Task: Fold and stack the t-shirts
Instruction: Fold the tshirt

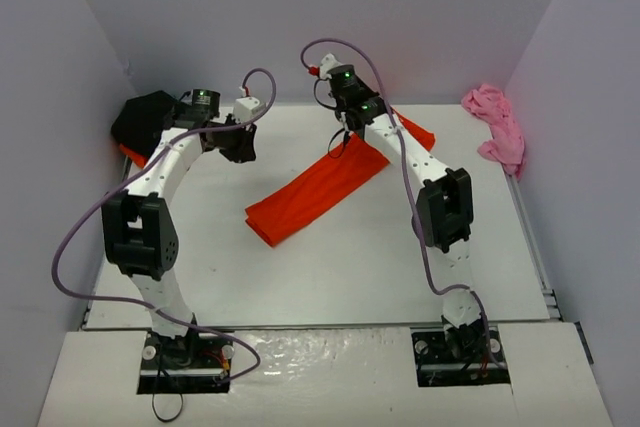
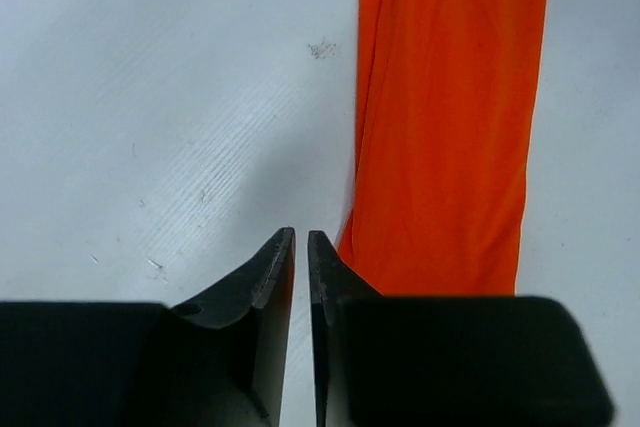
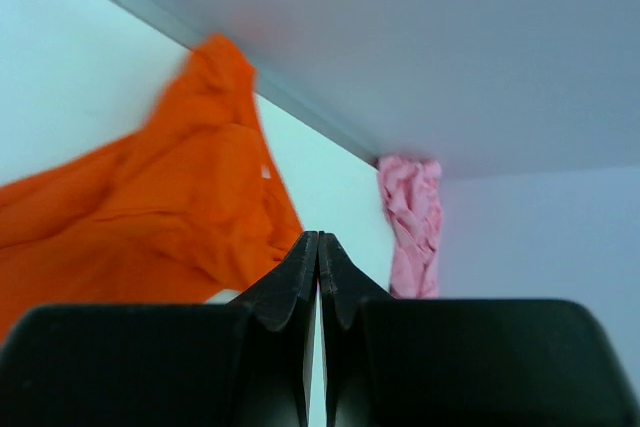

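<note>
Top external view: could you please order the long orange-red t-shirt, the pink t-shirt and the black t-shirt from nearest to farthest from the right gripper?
1. Orange-red t-shirt: a long strip mid-table, its far end right by the right gripper.
2. Pink t-shirt: bunched in the far right corner.
3. Black t-shirt: far left corner.

White table (image 2: 150, 97) runs out ahead of the left gripper (image 2: 301, 236), w/ faint scratches just left of the tips. There's a small dark speck (image 2: 321, 48) straight ahead, a touch right. At the right gripper (image 3: 317, 237), the table's back edge cuts diag. ahead, and a pale lilac wall (image 3: 450, 47) rises behind it. Top cam: a grey rail (image 1: 535, 247) lines the table's edge, well right of the right gripper.
</note>
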{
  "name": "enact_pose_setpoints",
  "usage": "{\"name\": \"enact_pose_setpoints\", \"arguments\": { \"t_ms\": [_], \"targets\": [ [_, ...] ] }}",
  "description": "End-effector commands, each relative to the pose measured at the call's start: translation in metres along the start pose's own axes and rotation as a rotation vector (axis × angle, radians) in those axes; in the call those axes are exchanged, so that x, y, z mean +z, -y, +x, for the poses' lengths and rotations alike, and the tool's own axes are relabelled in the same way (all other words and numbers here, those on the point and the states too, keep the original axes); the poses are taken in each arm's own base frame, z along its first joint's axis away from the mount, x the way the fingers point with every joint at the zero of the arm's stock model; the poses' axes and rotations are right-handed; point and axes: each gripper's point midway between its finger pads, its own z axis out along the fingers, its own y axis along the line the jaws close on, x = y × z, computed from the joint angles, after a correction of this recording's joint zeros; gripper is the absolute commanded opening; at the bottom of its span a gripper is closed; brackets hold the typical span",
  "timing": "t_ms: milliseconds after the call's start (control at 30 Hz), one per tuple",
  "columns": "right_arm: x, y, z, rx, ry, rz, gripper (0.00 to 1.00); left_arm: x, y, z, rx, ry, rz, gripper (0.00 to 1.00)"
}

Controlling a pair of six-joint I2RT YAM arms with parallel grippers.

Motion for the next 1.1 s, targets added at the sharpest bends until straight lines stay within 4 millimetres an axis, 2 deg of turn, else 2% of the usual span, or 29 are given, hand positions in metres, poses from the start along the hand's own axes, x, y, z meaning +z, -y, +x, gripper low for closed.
{"name": "enact_pose_setpoints", "arguments": {
  "t_ms": [0, 33, 133, 200, 267, 400, 500, 533, 633, 867, 1000, 1067],
  "targets": [
    [-0.081, -0.084, -0.036, -0.044, 0.118, -0.340, 0.00, -0.012, -0.018, -0.034, 0.032, 0.083, -0.077, 0.01],
    [-0.094, -0.105, -0.033, -0.072, 0.127, -0.418, 0.00, -0.013, -0.022, -0.035, 0.023, 0.082, -0.084, 0.00],
    [-0.133, -0.163, -0.008, -0.136, 0.124, -0.608, 0.00, -0.009, -0.038, -0.033, -0.013, 0.066, -0.092, 0.00],
    [-0.146, -0.180, -0.003, -0.143, 0.132, -0.669, 0.00, -0.011, -0.048, -0.035, -0.019, 0.075, -0.114, 0.00],
    [-0.160, -0.199, 0.001, -0.156, 0.139, -0.749, 0.00, -0.011, -0.066, -0.033, -0.036, 0.069, -0.154, 0.07],
    [-0.180, -0.229, 0.013, -0.214, 0.133, -0.867, 0.00, -0.011, -0.085, -0.025, -0.102, 0.067, -0.165, 0.10],
    [-0.192, -0.246, 0.026, -0.258, 0.116, -0.914, 0.00, -0.010, -0.094, -0.020, -0.120, 0.067, -0.189, 0.19],
    [-0.195, -0.249, 0.028, -0.270, 0.115, -0.920, 0.00, -0.009, -0.094, -0.019, -0.120, 0.065, -0.188, 0.19],
    [-0.203, -0.266, 0.032, -0.308, 0.115, -0.947, 0.00, -0.018, -0.113, -0.012, -0.149, 0.066, -0.225, 0.19],
    [-0.219, -0.311, 0.031, -0.384, 0.113, -1.011, 0.00, -0.021, -0.118, -0.012, -0.154, 0.069, -0.231, 0.19],
    [-0.227, -0.329, 0.019, -0.402, 0.134, -1.037, 0.00, -0.022, -0.121, -0.008, -0.160, 0.060, -0.235, 0.19],
    [-0.227, -0.345, 0.023, -0.414, 0.118, -1.059, 0.00, -0.022, -0.124, -0.006, -0.166, 0.053, -0.234, 0.19]
  ]
}}
